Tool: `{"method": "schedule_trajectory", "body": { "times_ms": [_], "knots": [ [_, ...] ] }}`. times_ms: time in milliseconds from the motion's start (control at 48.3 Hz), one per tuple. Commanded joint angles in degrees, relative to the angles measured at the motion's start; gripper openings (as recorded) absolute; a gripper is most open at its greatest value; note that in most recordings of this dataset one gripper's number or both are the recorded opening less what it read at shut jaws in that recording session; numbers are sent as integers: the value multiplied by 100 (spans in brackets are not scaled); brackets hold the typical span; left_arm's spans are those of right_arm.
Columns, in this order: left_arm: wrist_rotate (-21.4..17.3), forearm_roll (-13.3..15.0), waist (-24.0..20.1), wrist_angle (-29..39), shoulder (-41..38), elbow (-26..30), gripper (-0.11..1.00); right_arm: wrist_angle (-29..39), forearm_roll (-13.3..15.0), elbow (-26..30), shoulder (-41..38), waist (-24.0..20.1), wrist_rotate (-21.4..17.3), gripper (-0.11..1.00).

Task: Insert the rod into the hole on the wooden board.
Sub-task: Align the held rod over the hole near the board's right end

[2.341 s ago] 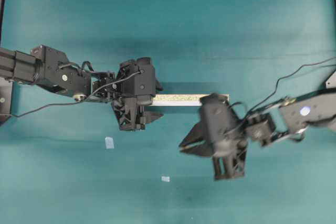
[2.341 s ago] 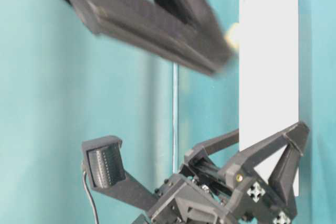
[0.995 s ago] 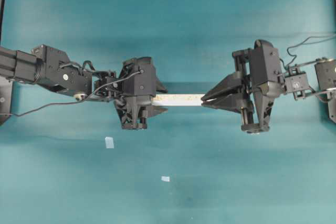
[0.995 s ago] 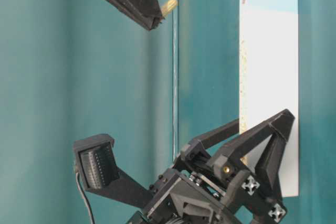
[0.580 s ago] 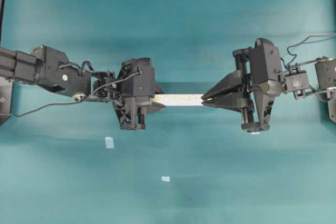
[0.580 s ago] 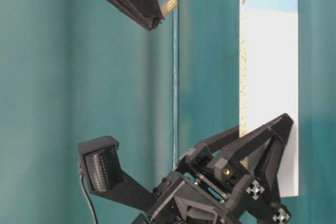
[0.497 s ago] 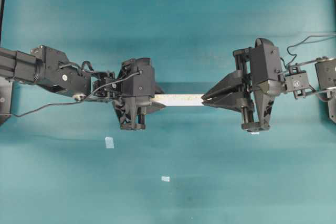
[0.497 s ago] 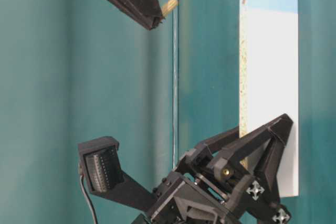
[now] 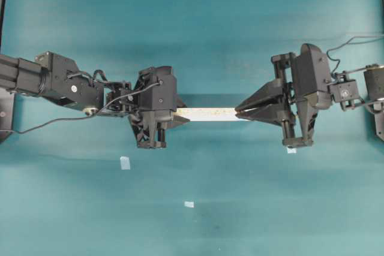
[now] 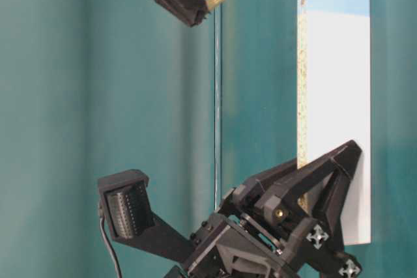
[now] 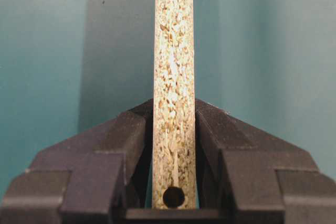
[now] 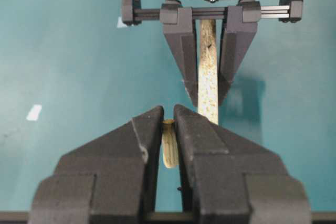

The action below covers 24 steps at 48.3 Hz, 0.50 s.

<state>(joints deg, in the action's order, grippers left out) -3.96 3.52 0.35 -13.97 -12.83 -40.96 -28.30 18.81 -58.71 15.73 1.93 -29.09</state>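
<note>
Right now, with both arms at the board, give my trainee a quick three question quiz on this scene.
1. True or false: the rod is already in the hole.
2. Which gripper grips the board: A left, B right?
3. Fill in: the rod is clamped in the ____ gripper.

Key: 1 false, it sits in the right gripper, clear of the board. 2 A, the left gripper clamps it. 3 right.

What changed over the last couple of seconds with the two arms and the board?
The right gripper, shut on the rod, swung up from below the board to its far end, then backed off slightly to the right. The left gripper closed on the board's near end. The board stayed in place.
</note>
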Motion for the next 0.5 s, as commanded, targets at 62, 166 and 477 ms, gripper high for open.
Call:
{"method": "schedule_trajectory", "body": {
  "times_ms": [62, 166, 477],
  "knots": [
    [-53, -18, 26, -44, 88, 26, 32, -396, -105, -97, 53, 123, 211, 11],
    [-53, -18, 26, -44, 88, 0, 32, -958, -202, -290, -70, 229, 396, 11],
    [-44, -18, 26, -44, 88, 26, 32, -2566, -624, -694, -782, 352, 1028, 11]
  ]
}}
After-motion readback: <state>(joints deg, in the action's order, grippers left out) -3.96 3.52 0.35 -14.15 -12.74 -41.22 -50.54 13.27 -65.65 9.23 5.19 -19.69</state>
